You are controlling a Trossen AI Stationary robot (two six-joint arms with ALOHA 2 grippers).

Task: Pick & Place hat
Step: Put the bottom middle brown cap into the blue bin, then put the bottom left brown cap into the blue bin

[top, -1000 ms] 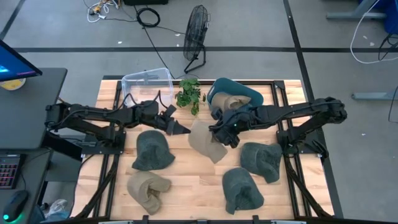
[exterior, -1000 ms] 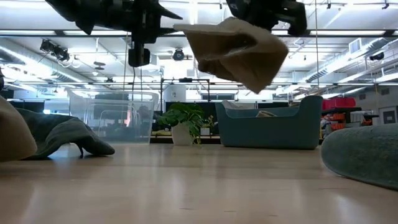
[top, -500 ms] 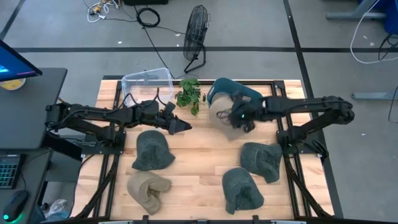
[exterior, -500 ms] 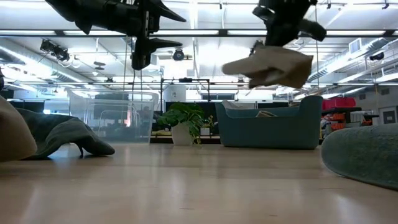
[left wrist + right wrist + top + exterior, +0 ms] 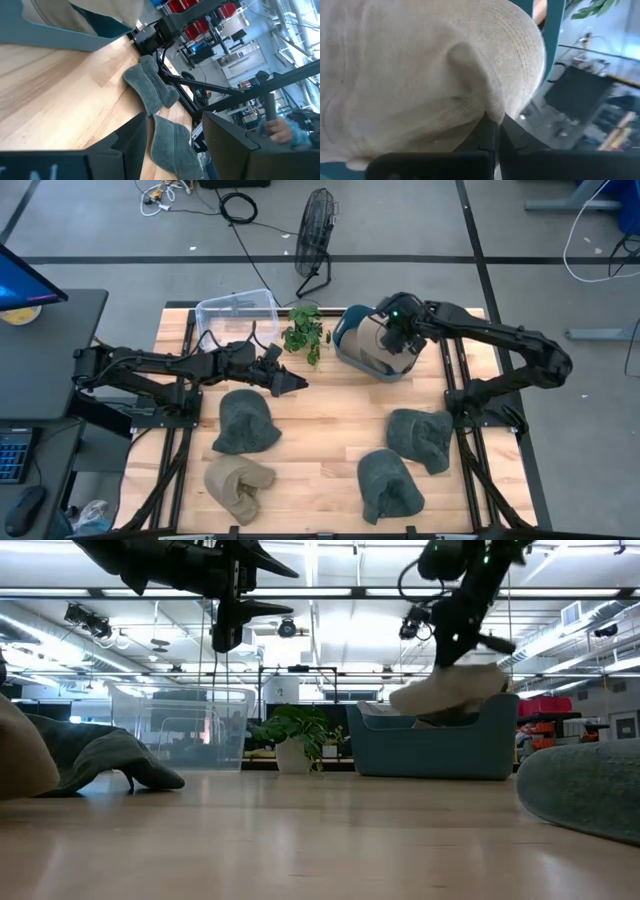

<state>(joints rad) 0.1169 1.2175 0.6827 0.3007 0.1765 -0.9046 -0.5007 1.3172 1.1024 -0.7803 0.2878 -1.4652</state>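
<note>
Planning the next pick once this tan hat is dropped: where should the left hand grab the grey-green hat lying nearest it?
Probably take the grey-green hat by its raised, rounded crown, coming straight down from above. It lies slumped on the table with its edge arching up off the wood, leaving a gap beneath. The left hand hovers open just behind it; the right hand is over the teal bin.

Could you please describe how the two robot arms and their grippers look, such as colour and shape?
Both arms are black, slim and jointed. The left gripper ends in two pointed dark fingers. The right gripper carries a small green light near its wrist. Thin black cables loop beside it in the low view.
</note>
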